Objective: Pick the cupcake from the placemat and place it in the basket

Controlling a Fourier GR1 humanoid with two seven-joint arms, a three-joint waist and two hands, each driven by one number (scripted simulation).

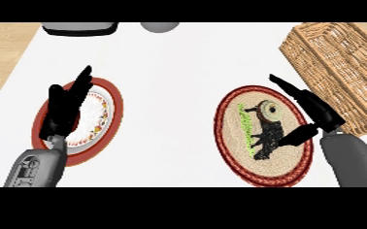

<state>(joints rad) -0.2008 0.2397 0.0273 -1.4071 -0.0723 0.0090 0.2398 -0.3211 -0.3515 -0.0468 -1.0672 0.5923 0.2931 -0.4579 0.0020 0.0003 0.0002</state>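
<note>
Basket of rough woven wicker — placemat braided, matt fibre

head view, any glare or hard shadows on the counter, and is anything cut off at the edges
In the head view the white counter is evenly lit, with no glare or hard shadows; the basket runs off the right edge, and two grey objects are cut off at the top; the cupcake on the placemat shows whole.

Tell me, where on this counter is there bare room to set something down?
The widest bare patch of counter lies between the plate on the left and the placemat, up to the grey objects at the back. It is crowded on the right, between placemat and basket.
</note>
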